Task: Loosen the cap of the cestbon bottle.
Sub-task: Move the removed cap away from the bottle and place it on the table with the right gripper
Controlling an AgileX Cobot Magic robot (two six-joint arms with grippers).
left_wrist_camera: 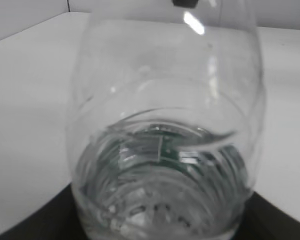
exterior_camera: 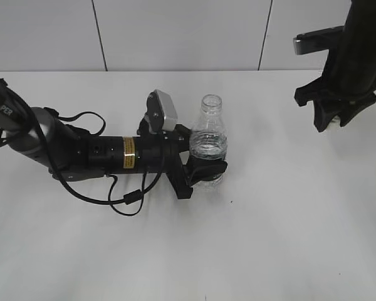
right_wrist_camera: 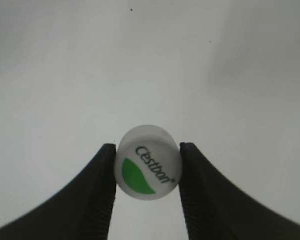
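Observation:
The cestbon bottle (exterior_camera: 209, 145) stands upright on the white table with its mouth open and no cap on it. My left gripper (exterior_camera: 203, 164) is shut on its lower body from the left. In the left wrist view the bottle (left_wrist_camera: 165, 150) fills the frame, clear with water and a dark green shape seen through it. My right gripper (exterior_camera: 332, 120) hangs above the table at the far right, well apart from the bottle. In the right wrist view it (right_wrist_camera: 147, 172) is shut on the white cap (right_wrist_camera: 148, 169), which shows a green leaf mark and "Cestbon" lettering.
The white table (exterior_camera: 288, 219) runs to a light grey panelled wall at the back. The left arm and its black cable (exterior_camera: 122, 200) lie across the table's left side.

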